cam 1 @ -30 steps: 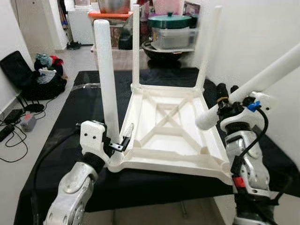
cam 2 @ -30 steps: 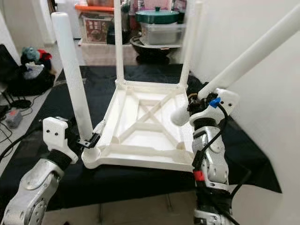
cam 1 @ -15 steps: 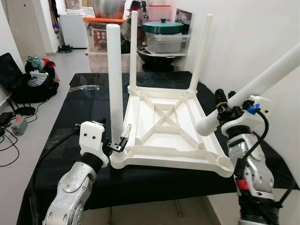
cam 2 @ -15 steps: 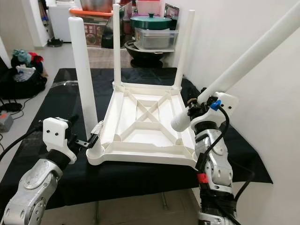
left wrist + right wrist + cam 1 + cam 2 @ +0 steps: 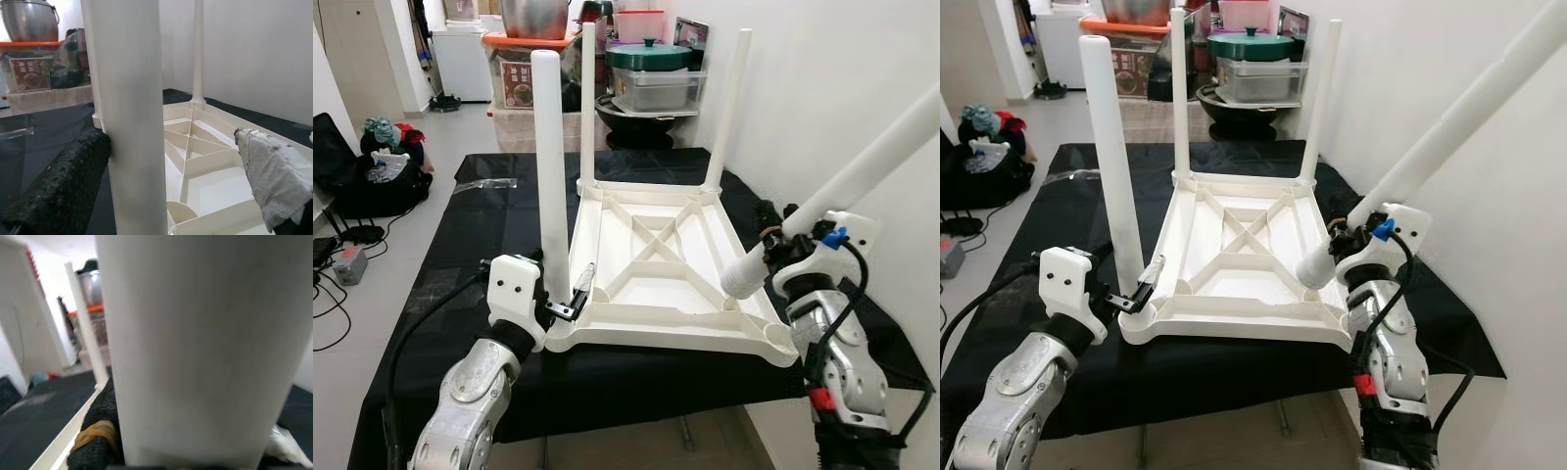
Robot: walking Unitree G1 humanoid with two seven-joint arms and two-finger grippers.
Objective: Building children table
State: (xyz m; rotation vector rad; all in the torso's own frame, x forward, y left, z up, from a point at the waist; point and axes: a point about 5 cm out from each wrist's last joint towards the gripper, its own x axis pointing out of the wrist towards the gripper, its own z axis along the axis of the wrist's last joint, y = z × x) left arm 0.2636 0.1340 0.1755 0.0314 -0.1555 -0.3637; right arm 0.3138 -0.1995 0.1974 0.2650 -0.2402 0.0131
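Here a black cloth-covered bench point(image 5: 460, 245) is filling the middle of the room, its near edge running just in front of the robot and its right side lying close to a white wall point(image 5: 842, 88), so little free room is showing there; on the left, open grey floor point(image 5: 352, 323) is stretching away, crossed by cables and a small grey box point(image 5: 350, 262). A white children's table point(image 5: 656, 284) is lying upside down on the cloth, its ribbed underside facing up and its near edge sitting close to the bench's front edge. Three legs are standing upright in its corners: the near-left leg point(image 5: 551, 166) and two far legs point(image 5: 1317, 98). The near-right corner socket point(image 5: 773, 341) is standing open. At the far end of the bench, stacked containers with a green lid point(image 5: 651, 54) and an orange-lidded box point(image 5: 524, 44) are crowding the background; a red label on that box is showing, but its writing is too small to read. A dark bag with clothes point(image 5: 382, 166) is resting on the floor at the left.

The right gripper point(image 5: 775, 235) is clenching the loose fourth leg point(image 5: 1449, 137), which is slanting up to the right, its lower end hovering near the table's right rim. The left gripper point(image 5: 570, 299) is sitting at the near-left corner, its fingers point(image 5: 63, 186) spread on either side of the upright leg, one touching it, the other standing apart.
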